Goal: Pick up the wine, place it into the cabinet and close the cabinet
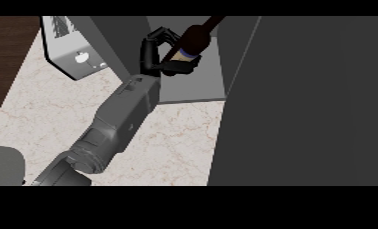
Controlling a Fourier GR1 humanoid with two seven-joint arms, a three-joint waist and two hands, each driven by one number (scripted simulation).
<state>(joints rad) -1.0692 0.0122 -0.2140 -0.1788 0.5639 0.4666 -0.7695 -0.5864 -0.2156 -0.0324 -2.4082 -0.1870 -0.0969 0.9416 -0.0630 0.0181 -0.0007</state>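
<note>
Left hand (159,53): at 12 o'clock, fingers curled round the wine (190,43).
Wine: held tilted inside the open cabinet (192,80), likely for setting down.
Door (295,98): at 3 o'clock, open.

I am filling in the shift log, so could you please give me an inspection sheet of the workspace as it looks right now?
Surface: pale marbled counter, with dark wood beyond its left edge.
Job's things: wine bottle held tilted, over the open cabinet's grey shelf; whether it touches the shelf cannot be told. The dark cabinet door stands open at the right.
Clutter: a white appliance at the upper left.
Hands: left hand curled round the bottle; right hand not in view.
Cables: nothing seen.
Surroundings: a grey rounded shape at the lower left corner, unclear what it is.
</note>
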